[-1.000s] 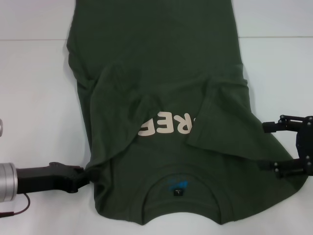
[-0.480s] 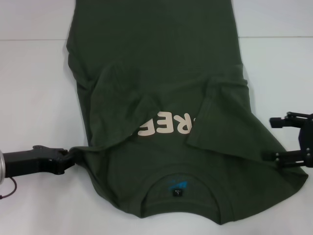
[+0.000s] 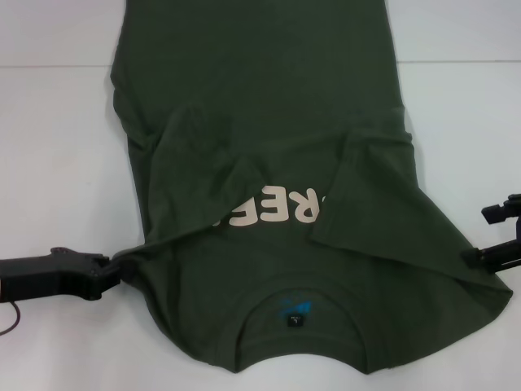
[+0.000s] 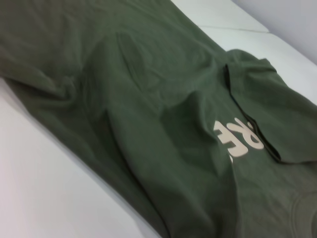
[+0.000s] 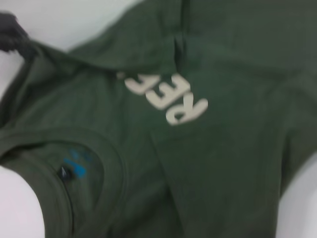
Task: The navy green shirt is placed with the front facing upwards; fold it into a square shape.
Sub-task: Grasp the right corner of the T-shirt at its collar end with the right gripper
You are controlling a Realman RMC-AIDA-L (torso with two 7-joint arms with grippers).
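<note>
Shirt: the navy green shirt [image 3: 269,204] lies on my worktop [image 3: 57,163], collar at the near edge, both sleeves folded inward.
Left gripper [image 3: 110,267]: fingers clamped on its left shoulder edge.
Right gripper [image 3: 498,236]: fingers apart, seemingly just off the cloth.

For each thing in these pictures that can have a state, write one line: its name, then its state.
navy green shirt: lying front up on the table, not yet a square.
sleeves: both folded inward over the chest, partly covering the lettering.
collar: flat, nearest the robot, label showing inside.
left gripper: at the shirt's left shoulder edge, touching the cloth.
right gripper: at the shirt's right shoulder edge, fingers apart.
</note>
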